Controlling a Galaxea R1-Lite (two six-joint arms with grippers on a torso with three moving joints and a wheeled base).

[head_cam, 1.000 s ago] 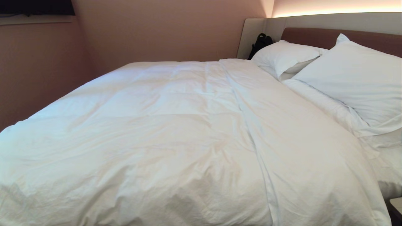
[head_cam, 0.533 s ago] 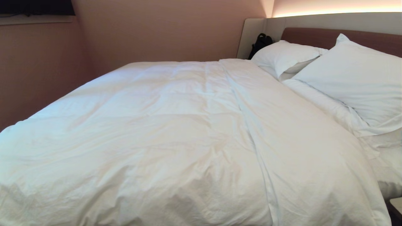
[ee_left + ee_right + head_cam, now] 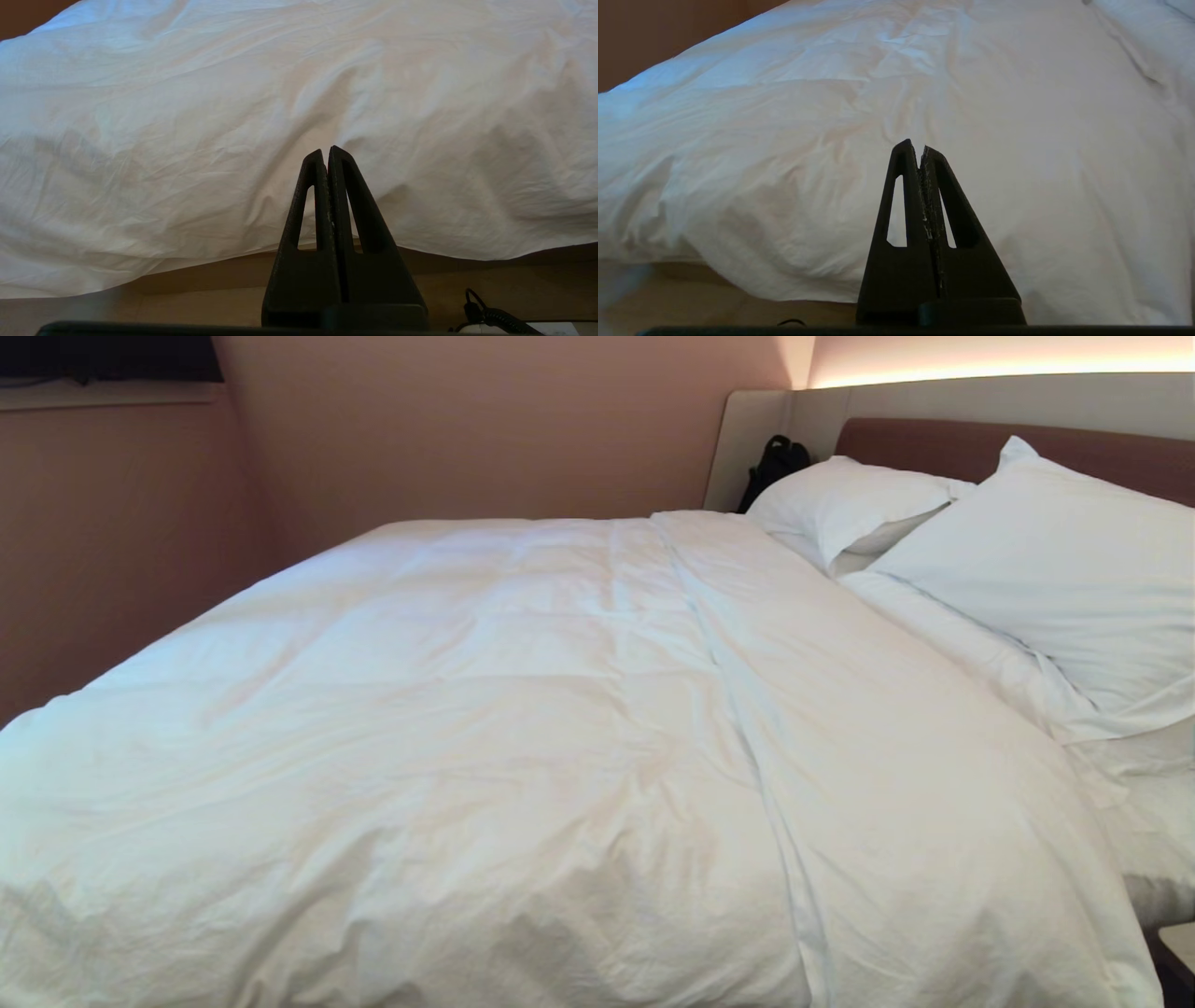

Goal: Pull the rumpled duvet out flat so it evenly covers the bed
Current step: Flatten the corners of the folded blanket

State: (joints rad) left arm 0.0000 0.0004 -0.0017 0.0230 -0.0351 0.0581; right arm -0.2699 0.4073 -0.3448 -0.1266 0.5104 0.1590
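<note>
The puffy white duvet [image 3: 523,737] lies spread over the bed, creased, with a long fold line running down its right part; its near edge hangs over the side above the floor. The bed's brown headboard [image 3: 934,443] and two white pillows [image 3: 1046,569] are at the back right. Neither gripper shows in the head view. My left gripper [image 3: 325,151] is shut and empty, held low before the duvet's [image 3: 187,116] hanging edge. My right gripper [image 3: 920,147] is shut and empty too, pointing over the duvet [image 3: 1017,116] near the side edge.
A black bag [image 3: 775,462] leans in the corner beside the headboard. A pinkish wall [image 3: 467,420] runs along the bed's far side. Wooden floor [image 3: 140,303] shows under the duvet's hanging edge, with a black cable [image 3: 486,315] near the robot. A bedside surface [image 3: 1178,947] sits at the right.
</note>
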